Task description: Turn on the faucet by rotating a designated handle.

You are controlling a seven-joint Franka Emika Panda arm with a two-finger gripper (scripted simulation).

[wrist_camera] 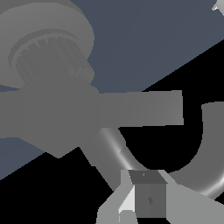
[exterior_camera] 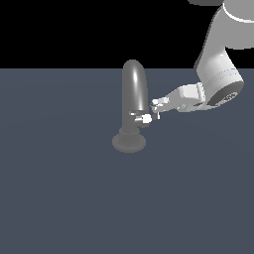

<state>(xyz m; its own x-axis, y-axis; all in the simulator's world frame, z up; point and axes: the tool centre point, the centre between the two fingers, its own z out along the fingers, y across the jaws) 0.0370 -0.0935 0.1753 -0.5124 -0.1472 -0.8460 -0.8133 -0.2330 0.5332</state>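
The glossy grey faucet (exterior_camera: 133,89) stands mid-scene with its arched spout over a round ringed base (exterior_camera: 129,142). The handle (exterior_camera: 142,118), a short lever with a white tip, sticks out from the stem toward the exterior view's right. My gripper (exterior_camera: 155,105) comes in from the exterior view's right, just above and beside the handle's tip, close to the spout. Its fingers look pressed together and hold nothing. In the wrist view the handle (wrist_camera: 144,109) is a grey bar running out from the faucet's base (wrist_camera: 48,48). The spout (wrist_camera: 205,144) curves beside the fingertips (wrist_camera: 148,197).
The faucet stands on a flat dark blue-grey surface (exterior_camera: 64,188). My arm's pale links (exterior_camera: 218,74) reach down from the exterior view's upper right. Nothing else stands on the surface.
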